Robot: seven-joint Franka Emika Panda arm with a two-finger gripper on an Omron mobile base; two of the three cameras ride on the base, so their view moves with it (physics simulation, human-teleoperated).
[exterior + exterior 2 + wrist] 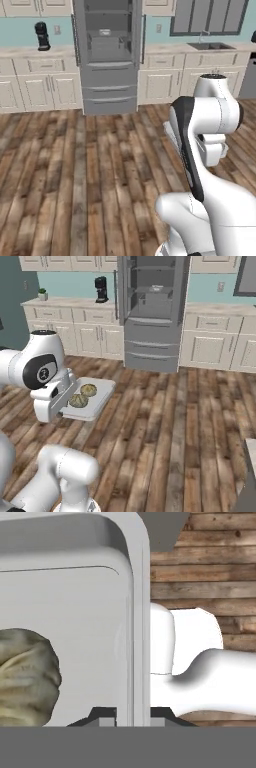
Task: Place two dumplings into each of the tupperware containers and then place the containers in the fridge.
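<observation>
Gripper (pixel 132 719): clenched on the tupperware container (pixel 100 393) rim — held level over the floor
Dumplings (pixel 84 395): two inside
Fridge (pixel 152 311): open

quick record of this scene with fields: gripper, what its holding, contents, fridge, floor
gripper: shut on the rim of the tupperware container
held item: container carried level above the floor
contents: two dumplings, side by side
fridge: across the room, upper doors open, shelves visible
floor: wood planks
</observation>
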